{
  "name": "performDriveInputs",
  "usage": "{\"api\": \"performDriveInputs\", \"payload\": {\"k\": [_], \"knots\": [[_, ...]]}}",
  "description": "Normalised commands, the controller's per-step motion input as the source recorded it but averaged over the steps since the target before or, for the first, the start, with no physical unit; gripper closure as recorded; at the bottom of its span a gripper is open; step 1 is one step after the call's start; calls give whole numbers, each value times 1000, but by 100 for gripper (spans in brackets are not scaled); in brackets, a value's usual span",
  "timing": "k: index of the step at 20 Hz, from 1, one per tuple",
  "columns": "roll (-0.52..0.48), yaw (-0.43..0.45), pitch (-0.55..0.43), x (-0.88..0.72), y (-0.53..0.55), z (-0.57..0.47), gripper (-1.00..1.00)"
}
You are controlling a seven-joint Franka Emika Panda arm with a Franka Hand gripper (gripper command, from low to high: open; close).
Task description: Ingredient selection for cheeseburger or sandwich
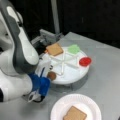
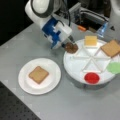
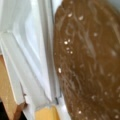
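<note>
Gripper [image 2: 67, 43] low over tray's 10 o'clock compartment in a front view, right at patty [image 2: 71, 47]; fingers wide open, grasp unclear. Arm reaches in from 11 o'clock, wrist pitched down, blue-white housing just above tray rim [image 2: 65, 62]. Wrist view: patty [image 3: 90, 62] fills frame beside white divider. Tray also holds cheese [image 2: 90, 40] at 12, bread [image 2: 111, 48] at 2, green square [image 2: 114, 67] at 4, red disc [image 2: 91, 78] at 6. Second bread slice [image 2: 38, 74] already on paper plate [image 2: 25, 85], at 8 o'clock from tray.
</note>
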Motion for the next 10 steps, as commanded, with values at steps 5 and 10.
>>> {"api": "performDriveInputs", "payload": {"k": [5,10], "knots": [[68,-79,-119,-120,45,60,100],[83,-61,-127,-128,60,50,100]]}}
